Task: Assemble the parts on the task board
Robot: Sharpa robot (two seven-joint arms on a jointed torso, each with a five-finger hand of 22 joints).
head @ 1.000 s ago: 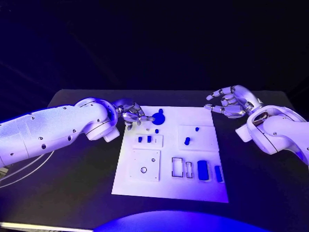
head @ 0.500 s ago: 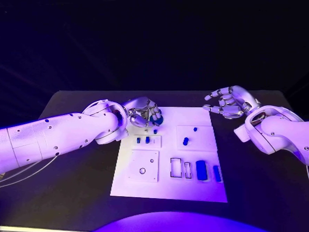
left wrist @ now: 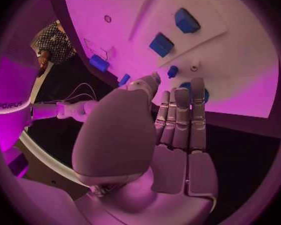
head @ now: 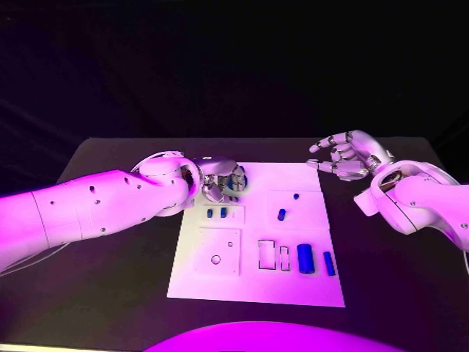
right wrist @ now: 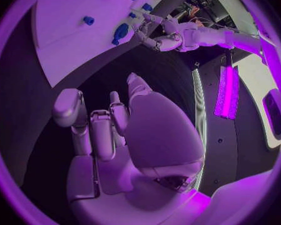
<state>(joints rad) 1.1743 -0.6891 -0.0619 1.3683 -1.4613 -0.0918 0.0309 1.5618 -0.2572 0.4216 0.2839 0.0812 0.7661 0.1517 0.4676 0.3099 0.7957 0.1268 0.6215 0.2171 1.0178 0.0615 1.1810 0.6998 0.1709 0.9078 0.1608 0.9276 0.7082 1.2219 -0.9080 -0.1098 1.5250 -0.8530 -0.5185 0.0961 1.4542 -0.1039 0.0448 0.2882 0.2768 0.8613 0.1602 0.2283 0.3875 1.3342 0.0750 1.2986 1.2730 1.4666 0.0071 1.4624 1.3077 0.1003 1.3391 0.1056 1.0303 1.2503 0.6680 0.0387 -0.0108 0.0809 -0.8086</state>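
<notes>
We see the round blue part under left hand fingertips, grasp unclear; it moved farther over white flat task board. Right hand empty.

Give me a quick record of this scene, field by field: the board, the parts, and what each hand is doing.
surface: black table
board: white task board, flat in the middle of the table
parts: small blue pieces on the board, among them two bars lying flat near its front right
left hand: over the board's far left corner, fingers down at a round blue part; whether it grips the part cannot be told
right hand: raised beyond the board's far right corner, fingers apart, holding nothing
</notes>
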